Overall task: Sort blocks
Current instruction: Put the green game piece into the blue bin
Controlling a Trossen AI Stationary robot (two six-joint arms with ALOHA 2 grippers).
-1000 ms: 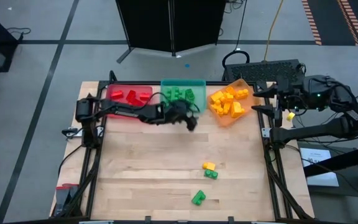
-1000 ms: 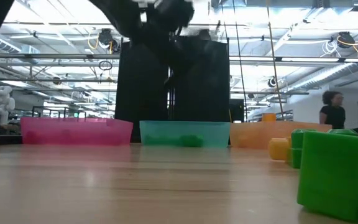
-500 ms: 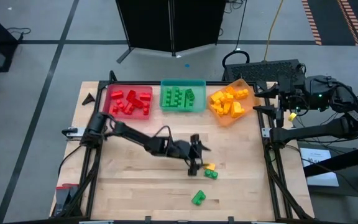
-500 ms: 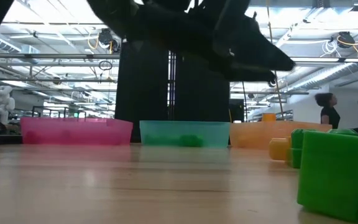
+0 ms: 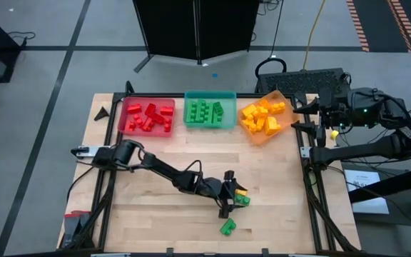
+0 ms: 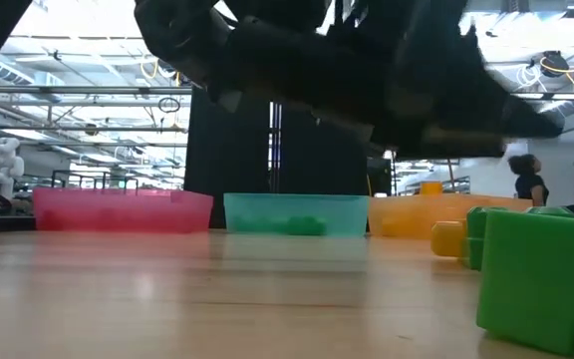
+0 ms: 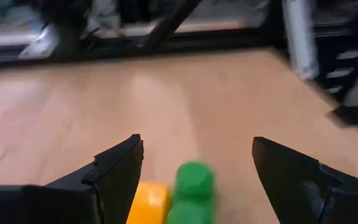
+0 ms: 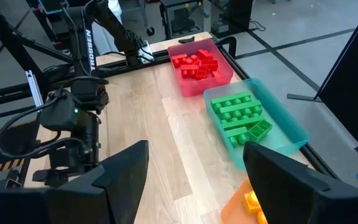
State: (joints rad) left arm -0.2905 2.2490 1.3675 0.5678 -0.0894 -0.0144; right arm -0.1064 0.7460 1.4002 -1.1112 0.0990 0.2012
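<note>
Setting: a robotics lab in a large open industrial hall. Evidence: wooden bench top (image 5: 170,214) framed by black metal rails (image 5: 109,178), standing on a grey concrete floor (image 5: 48,43) marked with dark tape lines. Low view shows an exposed ceiling with ducts (image 6: 526,110), pipes and strip lighting, and more benches far back. A small white humanoid figure (image 6: 3,160) stands at the far left. One person (image 6: 529,179) stands in the distance. A tall black panel (image 5: 195,28) sits behind the table, and a black textured object beside it.
</note>
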